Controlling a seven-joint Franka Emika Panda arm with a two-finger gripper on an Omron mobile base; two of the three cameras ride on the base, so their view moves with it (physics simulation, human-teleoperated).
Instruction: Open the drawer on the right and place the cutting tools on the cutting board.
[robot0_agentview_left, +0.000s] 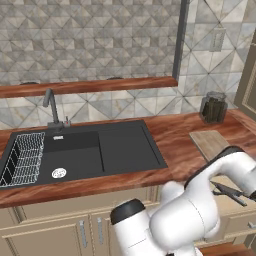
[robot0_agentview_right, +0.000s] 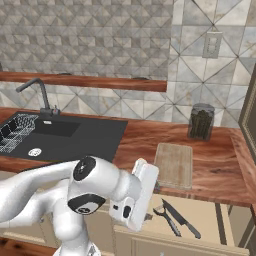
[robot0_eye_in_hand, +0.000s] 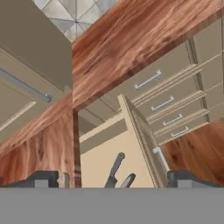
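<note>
This is a home kitchen: a black sink with a dark faucet sits in a reddish wood countertop, backed by patterned grey wall tiles, with beige cabinets below and a glass jar standing on top.

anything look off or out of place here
Nothing stands out. The drawer is pulled open with two cutting tools lying flat inside; the cutting board sits square on the counter, bare.
</note>
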